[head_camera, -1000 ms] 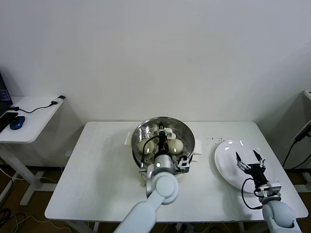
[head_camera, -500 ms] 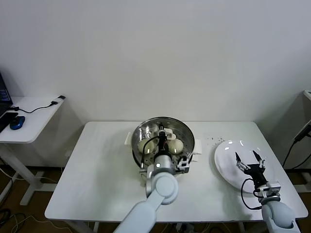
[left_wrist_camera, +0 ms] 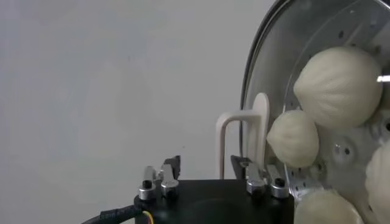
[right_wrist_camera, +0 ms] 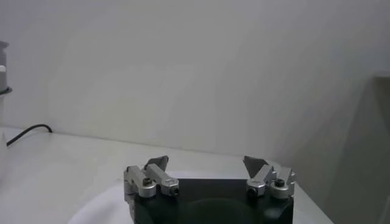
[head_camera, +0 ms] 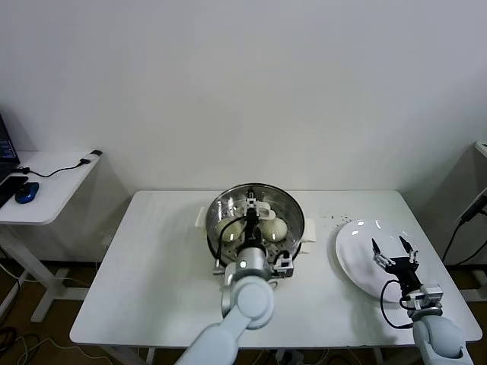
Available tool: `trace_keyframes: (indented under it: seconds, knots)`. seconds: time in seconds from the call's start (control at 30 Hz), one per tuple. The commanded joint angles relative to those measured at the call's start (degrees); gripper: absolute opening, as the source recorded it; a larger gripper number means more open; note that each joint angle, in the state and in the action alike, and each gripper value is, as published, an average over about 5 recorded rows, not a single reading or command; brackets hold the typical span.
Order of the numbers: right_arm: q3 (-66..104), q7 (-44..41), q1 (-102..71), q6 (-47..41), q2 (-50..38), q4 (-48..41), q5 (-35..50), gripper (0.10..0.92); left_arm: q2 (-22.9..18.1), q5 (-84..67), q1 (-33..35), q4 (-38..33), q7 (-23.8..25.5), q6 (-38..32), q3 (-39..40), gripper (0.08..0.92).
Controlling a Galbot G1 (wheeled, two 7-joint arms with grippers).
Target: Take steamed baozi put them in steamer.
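Note:
The steamer (head_camera: 293, 211), a shiny steel pot with white side handles, stands at the table's middle. Cream-white baozi lie on its perforated tray; one (head_camera: 227, 226) shows left of my left arm and one (head_camera: 277, 227) right of it. My left gripper (head_camera: 249, 202) hangs over the pot, open and empty. In the left wrist view its gripper (left_wrist_camera: 206, 165) is beside the steamer's rim (left_wrist_camera: 261, 55) and a white handle (left_wrist_camera: 239, 122), with several baozi (left_wrist_camera: 339, 85) inside. My right gripper (head_camera: 395, 251) is open and empty over the white plate (head_camera: 354, 251); it also shows in the right wrist view (right_wrist_camera: 206, 163).
A side desk (head_camera: 46, 194) with a mouse and cables stands at the far left. The white wall runs behind the table. The table's bare top (head_camera: 152, 258) lies left of the steamer.
My left wrist has shifted slightly to the left and toward the table's front, still over the steamer. The right gripper stays over the plate.

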Motion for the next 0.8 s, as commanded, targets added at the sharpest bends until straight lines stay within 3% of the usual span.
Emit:
trace_keyframes:
  seconds: [0.03, 0.27, 0.43, 0.63, 0.8]
  knots:
    - [0.2, 0.0, 0.1, -0.1, 0.1, -0.1, 0.0, 0.823, 3.5, -0.6, 3.1, -8.8, 1.3, 1.5, 0.0, 0.615]
    - [0.7, 0.4, 0.0, -1.6, 0.2, 0.2, -0.8, 0.823, 8.1, -3.9, 8.4, -17.9, 0.5, 1.3, -0.5, 0.795]
    - [1.2, 0.2, -0.4, -3.8, -0.1, 1.2, -1.1, 0.823, 12.9, -10.5, 12.4, -24.7, -3.3, 0.9, -3.2, 0.822]
    - [2.3, -1.2, -0.9, -5.7, 0.0, 2.7, -2.7, 0.823, 17.8, -24.7, 18.9, -27.9, -17.4, -4.5, -13.0, 0.823]
    - [3.0, -1.1, -1.9, -5.9, 0.4, 4.7, -1.0, 0.823, 16.1, -46.8, 24.9, -28.2, -26.8, -4.8, -26.7, 0.823]
